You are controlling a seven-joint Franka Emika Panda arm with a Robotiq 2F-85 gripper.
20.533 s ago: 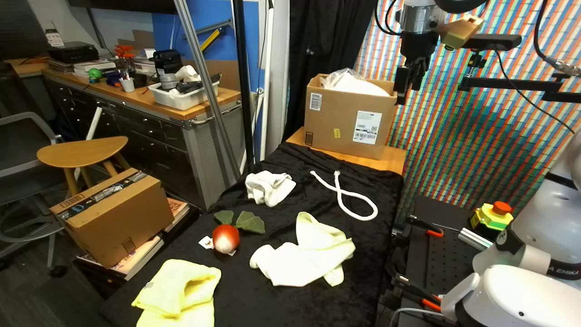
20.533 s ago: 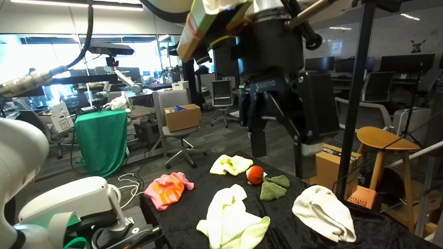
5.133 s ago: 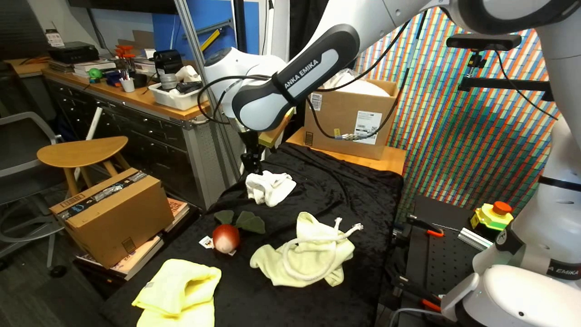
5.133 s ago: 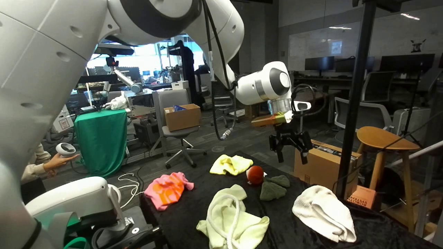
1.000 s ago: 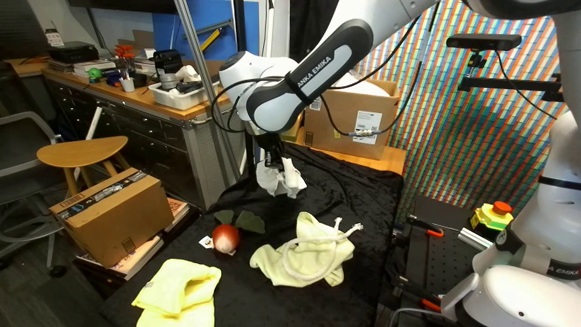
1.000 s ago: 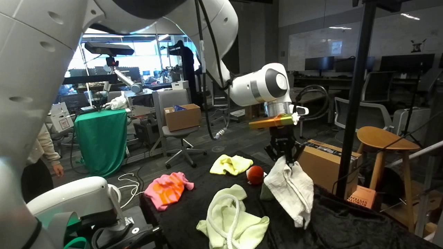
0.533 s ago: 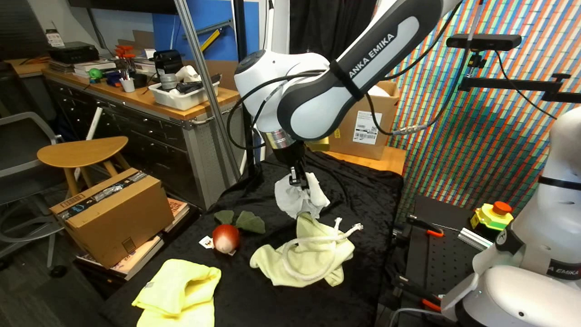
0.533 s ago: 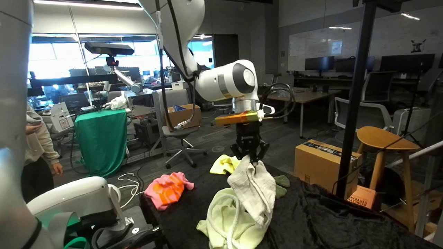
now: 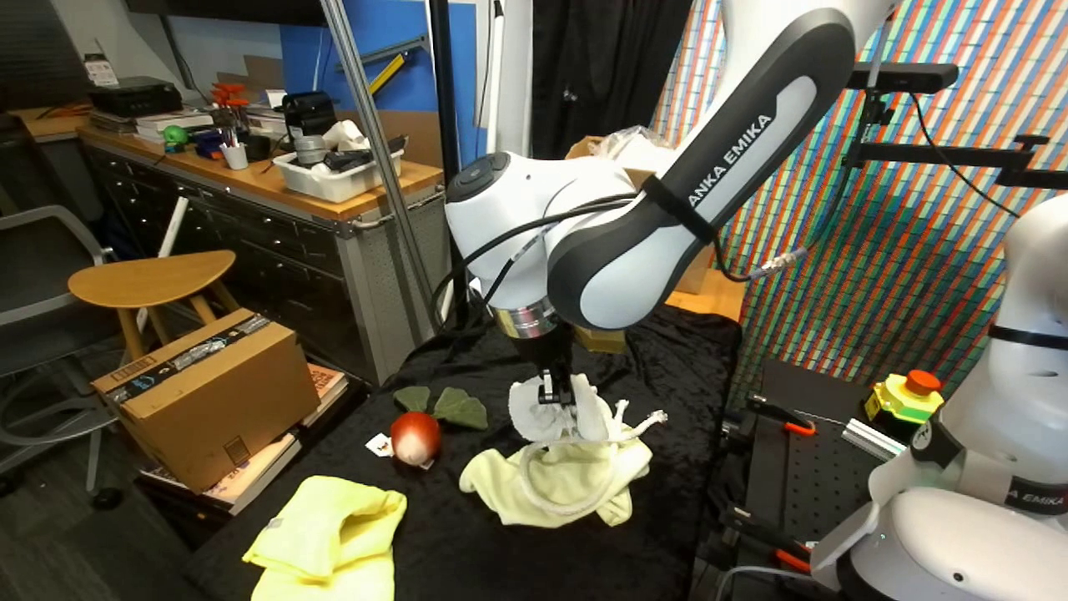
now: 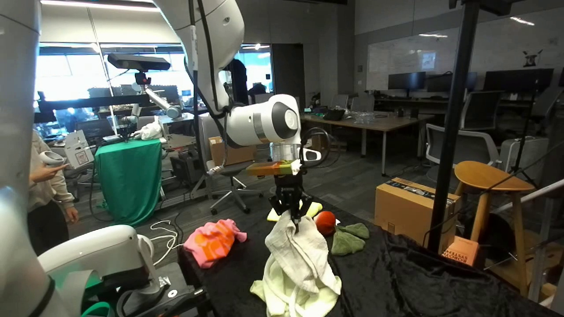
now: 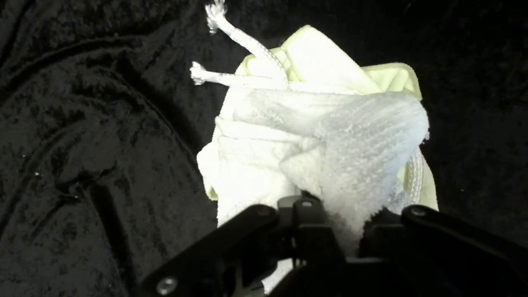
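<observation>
My gripper (image 9: 559, 405) points down, shut on a bunched white cloth (image 10: 304, 259) that hangs from its fingertips. In the wrist view a fold of the white cloth (image 11: 371, 140) runs up between the jaws. Beneath it lie a pale green cloth (image 9: 501, 488) and a white rope (image 9: 534, 492) looped on top; the frayed rope ends (image 11: 243, 41) stick out past the pale green cloth (image 11: 321, 49). The hanging cloth hides part of both. Whether its lower edge touches them I cannot tell.
On the black-covered table (image 9: 476, 568) are a red-and-white ball (image 9: 415, 438), green leaves (image 9: 459, 409) and a yellow cloth (image 9: 321, 534). A pink-orange cloth (image 10: 213, 242) lies at its edge. A dark post (image 10: 451, 132) stands beside the table. A person (image 10: 50, 189) stands behind.
The rope moved from the bare tabletop onto the pale green cloth. The white cloth was then gripped, lifted and carried across; over the last half second it came down above the pale green cloth.
</observation>
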